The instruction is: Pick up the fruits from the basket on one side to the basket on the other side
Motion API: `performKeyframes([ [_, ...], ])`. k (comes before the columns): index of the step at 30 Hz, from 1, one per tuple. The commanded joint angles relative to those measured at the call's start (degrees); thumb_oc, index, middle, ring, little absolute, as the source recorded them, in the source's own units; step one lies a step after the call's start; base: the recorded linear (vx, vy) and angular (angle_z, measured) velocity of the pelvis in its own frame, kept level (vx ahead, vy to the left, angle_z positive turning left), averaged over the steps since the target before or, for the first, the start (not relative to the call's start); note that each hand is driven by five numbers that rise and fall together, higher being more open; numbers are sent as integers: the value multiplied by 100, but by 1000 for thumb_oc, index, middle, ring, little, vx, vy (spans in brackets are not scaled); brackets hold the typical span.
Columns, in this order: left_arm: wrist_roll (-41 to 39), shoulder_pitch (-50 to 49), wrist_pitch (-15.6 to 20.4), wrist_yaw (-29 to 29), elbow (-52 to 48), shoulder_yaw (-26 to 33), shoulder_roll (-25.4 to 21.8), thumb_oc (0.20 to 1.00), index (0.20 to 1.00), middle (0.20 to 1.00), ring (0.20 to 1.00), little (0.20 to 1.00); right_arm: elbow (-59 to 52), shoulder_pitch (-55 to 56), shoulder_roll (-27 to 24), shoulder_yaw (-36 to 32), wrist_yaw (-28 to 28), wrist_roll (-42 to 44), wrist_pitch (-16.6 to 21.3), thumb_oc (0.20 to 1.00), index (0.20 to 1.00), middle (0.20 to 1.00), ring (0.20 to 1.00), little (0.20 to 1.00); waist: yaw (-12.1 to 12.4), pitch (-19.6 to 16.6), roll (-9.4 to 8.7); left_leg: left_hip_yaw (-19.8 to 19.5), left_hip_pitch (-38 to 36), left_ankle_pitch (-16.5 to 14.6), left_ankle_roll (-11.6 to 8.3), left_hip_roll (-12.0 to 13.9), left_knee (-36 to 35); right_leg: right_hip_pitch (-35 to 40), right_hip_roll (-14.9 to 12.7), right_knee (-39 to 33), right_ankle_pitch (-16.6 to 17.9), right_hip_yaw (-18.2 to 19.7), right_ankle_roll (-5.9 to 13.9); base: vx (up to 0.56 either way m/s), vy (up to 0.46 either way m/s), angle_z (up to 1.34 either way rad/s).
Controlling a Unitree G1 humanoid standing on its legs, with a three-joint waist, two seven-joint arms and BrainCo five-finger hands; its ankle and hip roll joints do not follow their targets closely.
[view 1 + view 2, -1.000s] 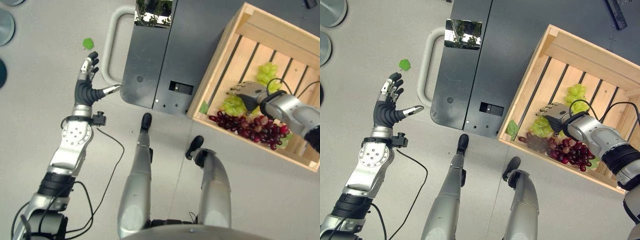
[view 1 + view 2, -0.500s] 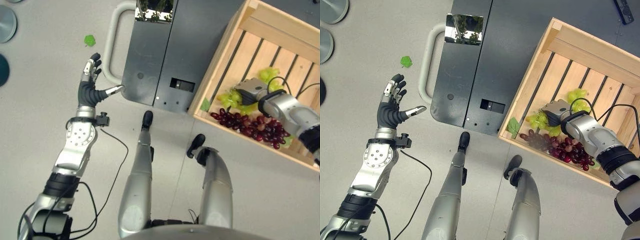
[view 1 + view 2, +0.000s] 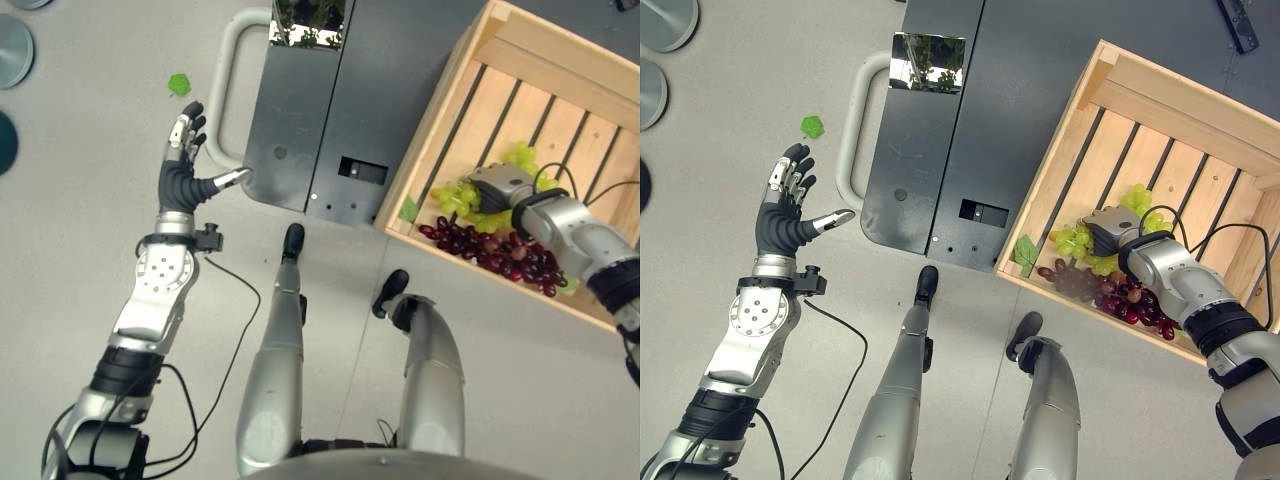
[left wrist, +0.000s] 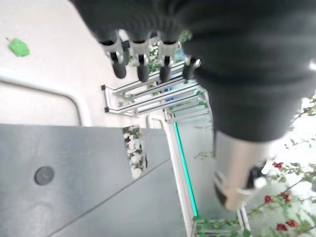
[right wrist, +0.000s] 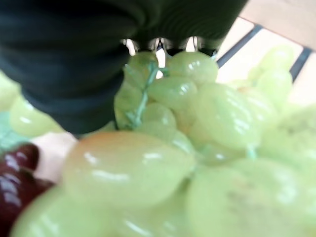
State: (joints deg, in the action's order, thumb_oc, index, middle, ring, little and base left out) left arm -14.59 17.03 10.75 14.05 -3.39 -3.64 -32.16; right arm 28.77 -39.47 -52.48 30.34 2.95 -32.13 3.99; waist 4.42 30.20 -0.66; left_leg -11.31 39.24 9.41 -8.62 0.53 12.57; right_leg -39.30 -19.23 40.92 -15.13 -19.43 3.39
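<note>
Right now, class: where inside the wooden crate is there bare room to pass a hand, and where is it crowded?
Free: the wooden crate slats toward its far wall. Crowded: the near corner, where green grapes and red grapes lie around the right hand.

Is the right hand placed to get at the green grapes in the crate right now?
Probably yes: the right hand is down on the green grapes inside the open-topped wooden crate, nothing between.

The right hand (image 3: 1108,229) has apparently curled shut around the green grapes (image 3: 1076,240) since a second ago.
</note>
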Motion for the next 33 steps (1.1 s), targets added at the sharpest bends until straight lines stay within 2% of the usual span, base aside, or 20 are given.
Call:
performKeyframes([
  [1,-154,17,365,-68,-394,154,145,1000,1000,1000,1000,1000,-538,371,151,-656,-199,1747,176,200,200,200,200,200,-112,-40,113,14,-554,-780,490,-160,241,489,99,-1198,918,-66,371,9,12,3],
  [4,-248,-130,403,-219,-392,218,66,1000,1000,1000,1000,1000,-839,518,191,-1128,-212,2617,351,200,200,200,200,200,-109,-40,70,28,-925,-819,481,-161,193,911,104,-1317,945,-119,376,10,12,0],
  [10,-329,-549,469,-437,-400,521,-100,1000,1000,1000,1000,1000,-1441,781,69,-1848,-185,3429,572,200,200,200,200,200,-104,-131,-54,87,-1626,-902,503,-105,42,1700,186,-1691,1045,-124,404,56,29,-1],
  [12,-341,-782,484,-535,-325,694,-181,1000,1000,1000,1000,1000,-1739,970,66,-2213,-147,3880,651,200,200,200,200,200,-126,-384,-109,111,-1929,-896,487,-55,-143,2084,255,-1965,1092,-203,428,111,21,-1],
  [15,-341,-924,479,-616,-326,783,-217,1000,1000,1000,1000,1000,-1969,1144,94,-2453,-103,4124,665,200,200,200,200,200,-128,-535,-126,106,-2128,-901,483,-46,-222,2313,300,-2112,1116,-244,432,89,11,-3],
  [16,-336,-1087,487,-678,-301,879,-217,1000,1000,1000,1000,1000,-2038,1197,187,-2610,-84,4479,687,200,200,200,200,200,-126,-717,-162,153,-2327,-948,503,-34,-261,2550,372,-2281,1141,-242,441,109,13,-2],
  [19,-349,-1281,479,-758,-296,957,-215,1000,1000,1000,1000,1000,-2108,1303,322,-2723,-40,4769,703,200,200,200,200,200,-124,-862,-182,207,-2488,-984,515,-3,-310,2733,433,-2464,1182,-226,456,86,12,-15],
  [22,-334,-1621,454,-921,-391,1122,-203,1000,1000,1000,1000,1000,-2326,1422,571,-2905,53,5397,700,200,200,200,200,200,-135,-1214,-228,290,-2785,-1028,535,30,-439,3051,555,-2773,1252,-185,480,112,6,-12],
  [27,-463,-1784,411,-1080,-446,1142,-149,1000,1000,1000,1000,1000,-2622,1496,681,-2998,175,5819,708,200,200,200,200,200,-158,-1520,-221,337,-3023,-1045,525,72,-570,3307,647,-2989,1261,-172,483,83,5,-8],
  [28,-529,-1859,388,-1301,-567,1068,-257,1000,1000,1000,1000,1000,-2637,1491,724,-2994,189,5961,715,200,200,200,200,200,-158,-1682,-223,346,-3121,-1045,519,86,-652,3439,682,-3143,1275,-189,495,71,17,-4],
  [33,-769,-1934,218,-1883,-936,748,-584,1000,1000,1000,1000,1000,-2874,1452,747,-2892,325,6039,668,200,200,200,200,200,-195,-2055,-202,477,-3397,-1049,513,124,-854,3749,763,-3545,1395,-171,535,82,22,-8],
])
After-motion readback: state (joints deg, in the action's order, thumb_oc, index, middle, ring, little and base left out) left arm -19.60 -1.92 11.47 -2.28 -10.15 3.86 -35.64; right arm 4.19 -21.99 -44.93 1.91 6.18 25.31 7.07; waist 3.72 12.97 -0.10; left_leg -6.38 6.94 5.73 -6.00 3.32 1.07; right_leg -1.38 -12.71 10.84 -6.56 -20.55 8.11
